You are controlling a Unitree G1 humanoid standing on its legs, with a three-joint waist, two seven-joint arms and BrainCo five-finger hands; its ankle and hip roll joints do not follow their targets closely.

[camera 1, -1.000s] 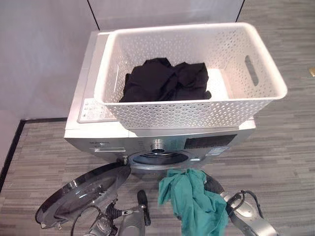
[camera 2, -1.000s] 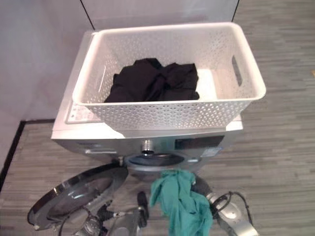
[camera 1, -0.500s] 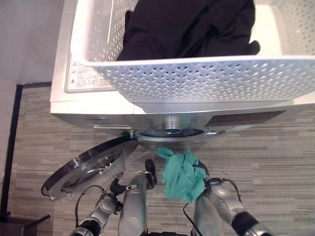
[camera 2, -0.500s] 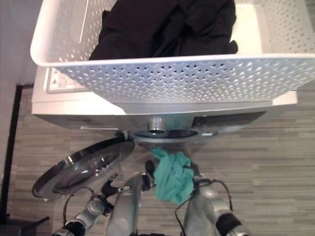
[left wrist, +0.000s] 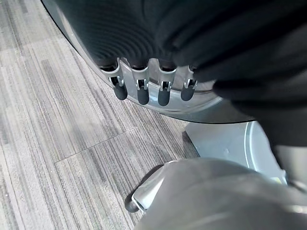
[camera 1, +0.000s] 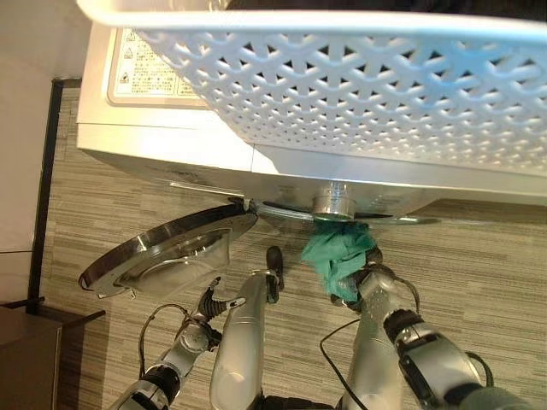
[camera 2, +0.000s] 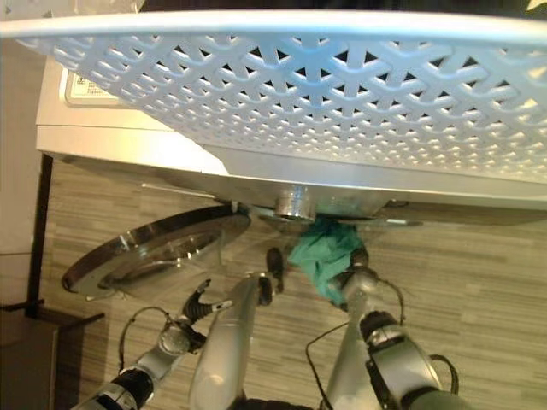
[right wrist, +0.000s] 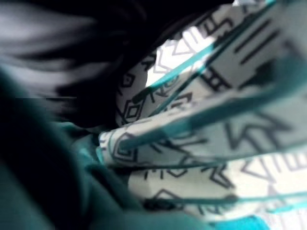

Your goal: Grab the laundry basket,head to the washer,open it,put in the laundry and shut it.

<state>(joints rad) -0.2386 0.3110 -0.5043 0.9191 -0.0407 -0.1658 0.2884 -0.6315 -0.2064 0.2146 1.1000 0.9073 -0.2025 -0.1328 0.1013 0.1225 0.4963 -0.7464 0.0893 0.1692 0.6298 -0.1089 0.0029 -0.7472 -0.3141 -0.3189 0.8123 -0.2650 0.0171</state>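
Grey wood-grain flooring runs under a silver washer (camera 1: 214, 154) whose round glass door (camera 1: 167, 256) hangs open at lower left, while at centre frame the right hand (camera 1: 369, 278) clenches a limp teal garment (camera 1: 338, 254) right at the drum mouth. Soft cloth could snag the rim or drop if released early, and the perforated white plastic basket (camera 1: 359, 85) overhanging the top could be knocked. Near the door, the left hand (left wrist: 148, 91) hangs with fingers relaxed, empty.

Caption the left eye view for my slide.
Right hand pushes green cloth into the washer, door open.
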